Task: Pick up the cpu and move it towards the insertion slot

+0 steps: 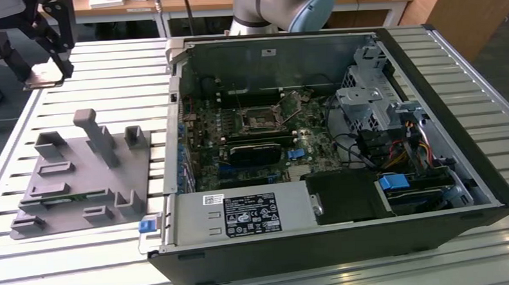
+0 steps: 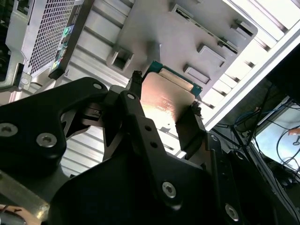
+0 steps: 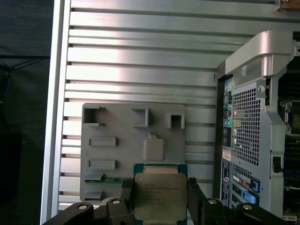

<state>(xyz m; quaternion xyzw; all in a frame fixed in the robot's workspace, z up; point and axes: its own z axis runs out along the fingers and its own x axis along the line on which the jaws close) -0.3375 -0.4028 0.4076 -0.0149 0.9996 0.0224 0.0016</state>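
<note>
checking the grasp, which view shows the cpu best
The first wrist view: the cpu faces the camera, its metal top plain, held between the gripper fingers above the grey tray. The second wrist view shows it at a slant, under glare. The exterior view shows a small pale square.

Cpu (image 3: 157,196): shiny smooth metal top. Tray (image 3: 122,154): dull grey plastic. Table (image 3: 140,61): ribbed shiny metal. Tool (image 3: 158,202): black, matt. Computer case (image 1: 342,171): grey metal inside.
</note>
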